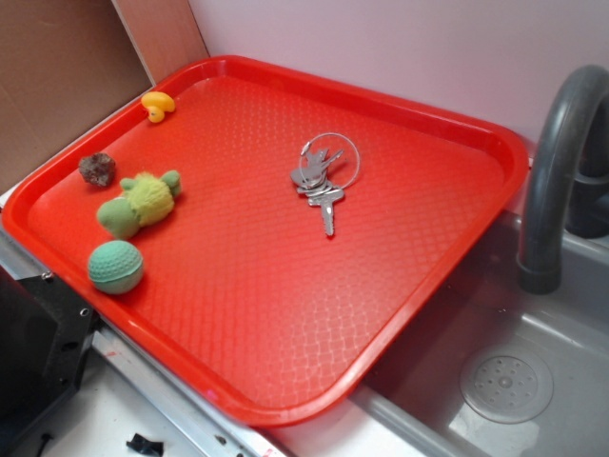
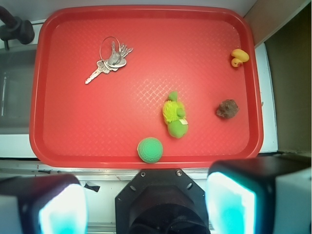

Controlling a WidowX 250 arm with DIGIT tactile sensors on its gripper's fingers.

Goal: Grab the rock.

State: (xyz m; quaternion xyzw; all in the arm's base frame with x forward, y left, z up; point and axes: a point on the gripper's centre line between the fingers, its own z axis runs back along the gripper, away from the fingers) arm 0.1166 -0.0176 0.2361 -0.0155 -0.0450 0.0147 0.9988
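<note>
where the red tray (image 1: 457, 133) runs along its left edge in the exterior view, the rock (image 1: 97, 168) lies on the tray floor, a small rough dark brown-grey lump with a reddish tinge, resting free with nothing touching it. in the wrist view the same rock (image 2: 227, 108) shows near the tray's right rim, about halfway down that side. just beside it, toward the tray's middle, lies the fuzzy plush toy (image 1: 139, 203), green with a yellow tuft, close to the rock but apart from it. beyond the toy, near the tray's front rim, sits the green dimpled ball (image 1: 116, 266), round and larger than the rock, apart from the toy. on the rock's other side, toward the far corner of the tray, is a small yellow rubber duck (image 1: 158, 105), well apart from the rock. a bunch of silver keys (image 1: 322, 177) on a ring lies near the tray's centre, well apart from all the other items. the tray rests partly over a grey sink (image 1: 533, 362), with a dark grey faucet (image 1: 557, 162) arching up beside it. the gripper (image 2: 146, 207) appears in the wrist view only, below the tray's near rim, its two fingers (image 2: 229, 202) spread wide apart with nothing between them, well apart from the rock.
</note>
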